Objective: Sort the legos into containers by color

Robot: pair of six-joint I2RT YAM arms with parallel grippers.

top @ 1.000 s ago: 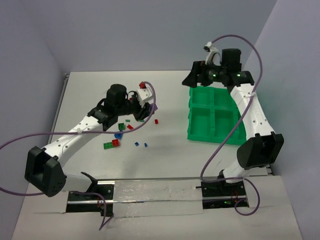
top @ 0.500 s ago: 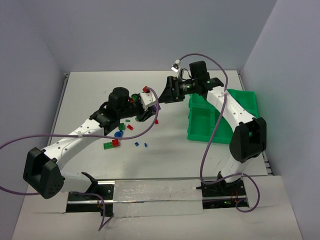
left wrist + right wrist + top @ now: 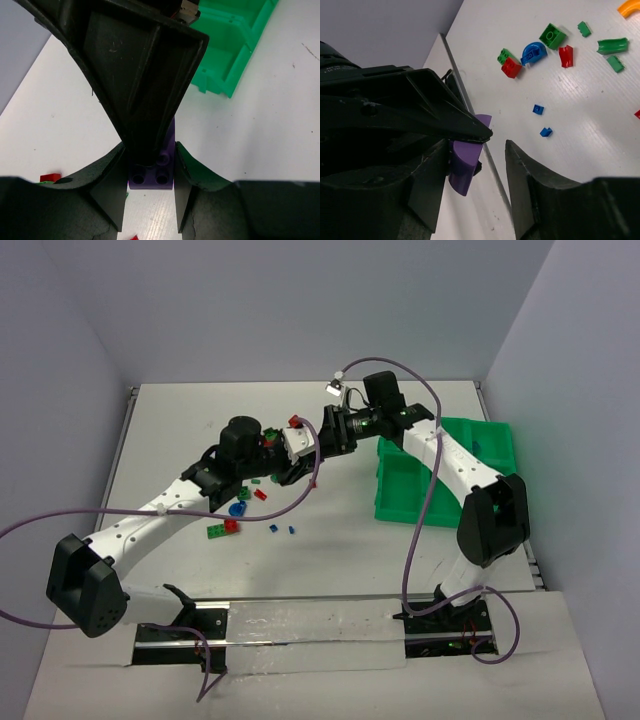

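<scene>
My left gripper (image 3: 149,150) is shut on a purple lego (image 3: 151,172), held raised above the table. My right gripper (image 3: 479,150) has come up against it from the right (image 3: 325,430). In the right wrist view the purple lego (image 3: 465,172) rests against one of its fingers (image 3: 427,185), and a clear gap separates it from the other, so that gripper is open. One right finger (image 3: 140,75) overlaps the lego in the left wrist view. The green tray of containers (image 3: 425,515) sits at the right, apart from both grippers.
Loose legos lie on the white table below the left arm: a green and red pair (image 3: 223,528), a blue arch (image 3: 237,508), a red piece (image 3: 261,494), small blue ones (image 3: 273,529). Green pieces (image 3: 552,36) and an orange curve (image 3: 629,7) lie further off.
My right arm swung left from above the tray to meet the left gripper, and its jaws narrowed around the purple lego. The left arm barely moved and kept its grip.
</scene>
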